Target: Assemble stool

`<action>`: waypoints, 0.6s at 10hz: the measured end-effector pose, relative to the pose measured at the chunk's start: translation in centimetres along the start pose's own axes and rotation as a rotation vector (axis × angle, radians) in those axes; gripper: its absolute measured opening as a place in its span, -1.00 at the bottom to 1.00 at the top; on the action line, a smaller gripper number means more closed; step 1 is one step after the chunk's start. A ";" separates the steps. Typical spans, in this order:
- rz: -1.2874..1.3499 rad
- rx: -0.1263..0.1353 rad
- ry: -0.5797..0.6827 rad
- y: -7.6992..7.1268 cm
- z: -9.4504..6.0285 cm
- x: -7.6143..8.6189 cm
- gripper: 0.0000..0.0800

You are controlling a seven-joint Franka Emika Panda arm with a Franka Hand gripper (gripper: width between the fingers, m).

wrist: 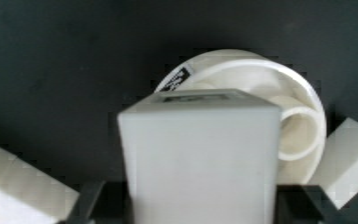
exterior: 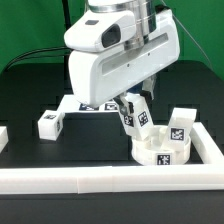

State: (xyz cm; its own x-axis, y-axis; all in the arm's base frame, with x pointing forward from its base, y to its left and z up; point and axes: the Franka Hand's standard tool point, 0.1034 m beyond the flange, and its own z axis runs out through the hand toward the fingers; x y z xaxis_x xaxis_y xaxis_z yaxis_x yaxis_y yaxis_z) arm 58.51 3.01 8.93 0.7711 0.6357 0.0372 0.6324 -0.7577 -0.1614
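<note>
Gripping a leg [exterior: 136,118] at the seat disc [exterior: 160,152] is the step in hand, judging from the exterior view. The gripper [exterior: 131,106] holds the tagged leg tilted, just above the disc's rim on the exterior view's left. The disc lies in the corner formed by the border rails [exterior: 100,179]. A second leg [exterior: 180,126] stands at the disc's far side; whether it touches or is seated cannot be told. A third leg [exterior: 48,123] lies well apart toward the exterior view's left, near the marker board [exterior: 84,104].

Wrist view: the leg [wrist: 201,150] fills the centre, clamped between two dark fingers [wrist: 99,203] that stand no wider apart than the leg itself. The seat disc [wrist: 274,95] shows beyond it, with a recess visible beside the leg's end. Judgement: the next move calls for squaring the leg upright, aligning its end over a recess, then lowering it
</note>
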 end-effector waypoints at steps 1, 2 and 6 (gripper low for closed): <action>0.107 -0.002 0.008 -0.1 0.1 0.2 -0.16; 0.281 -0.024 0.038 -0.4 0.1 0.7 -0.16; 0.812 -0.040 0.101 -1.0 0.0 2.4 -0.16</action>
State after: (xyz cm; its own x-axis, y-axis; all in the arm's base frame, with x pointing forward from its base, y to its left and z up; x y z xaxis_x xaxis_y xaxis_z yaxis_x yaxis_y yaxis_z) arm 59.69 5.29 9.15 0.9916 -0.1287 0.0127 -0.1256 -0.9820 -0.1413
